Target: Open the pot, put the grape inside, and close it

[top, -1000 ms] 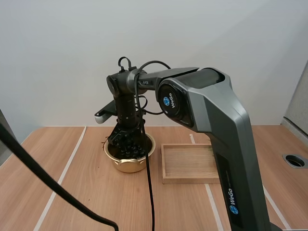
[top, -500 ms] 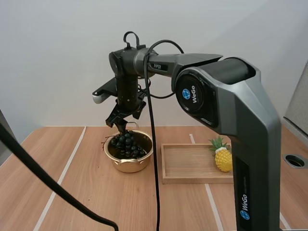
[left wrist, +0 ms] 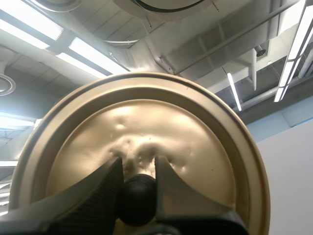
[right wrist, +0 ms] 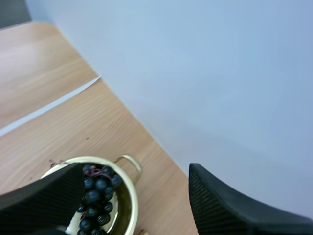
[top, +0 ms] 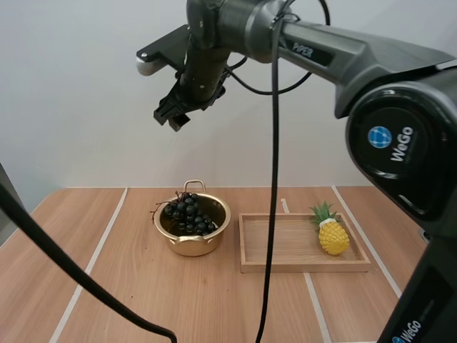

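Above brass pot, right jaws apart, empty (left jaws tight on knob of dimpled lid)

- "PiPER", white lettering: on the grey forearm link, up the arm from the right gripper.
- "WeGo", white, beside a round blue emblem: on the black joint cover, farther back from the jaws.
- "WeGo", white, running lengthwise: on the grey lower link, farthest from the jaws.
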Action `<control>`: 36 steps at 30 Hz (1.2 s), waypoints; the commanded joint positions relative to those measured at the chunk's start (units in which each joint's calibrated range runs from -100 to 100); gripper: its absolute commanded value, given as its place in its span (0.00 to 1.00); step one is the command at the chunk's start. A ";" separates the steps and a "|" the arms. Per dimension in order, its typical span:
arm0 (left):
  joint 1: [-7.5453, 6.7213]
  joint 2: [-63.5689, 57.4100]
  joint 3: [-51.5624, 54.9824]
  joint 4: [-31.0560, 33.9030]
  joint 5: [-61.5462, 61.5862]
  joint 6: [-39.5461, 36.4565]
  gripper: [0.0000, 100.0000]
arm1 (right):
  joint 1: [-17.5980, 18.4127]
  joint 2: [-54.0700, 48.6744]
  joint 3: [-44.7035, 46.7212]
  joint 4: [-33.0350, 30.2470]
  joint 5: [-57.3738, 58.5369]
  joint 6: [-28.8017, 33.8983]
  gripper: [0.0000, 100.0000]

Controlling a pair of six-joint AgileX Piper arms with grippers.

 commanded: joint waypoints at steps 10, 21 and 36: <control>0.11 0.53 -0.12 -2.33 3.47 -1.97 0.00 | -9.77 -17.59 -0.36 3.96 -14.40 1.91 1.00; 0.11 4.90 -0.12 -4.39 20.94 -2.45 0.00 | -12.27 -33.13 -0.36 6.77 -14.84 3.05 1.00; 0.11 10.78 12.43 -12.55 20.94 0.45 0.00 | -12.27 -46.11 -0.36 1.46 -14.67 3.05 1.00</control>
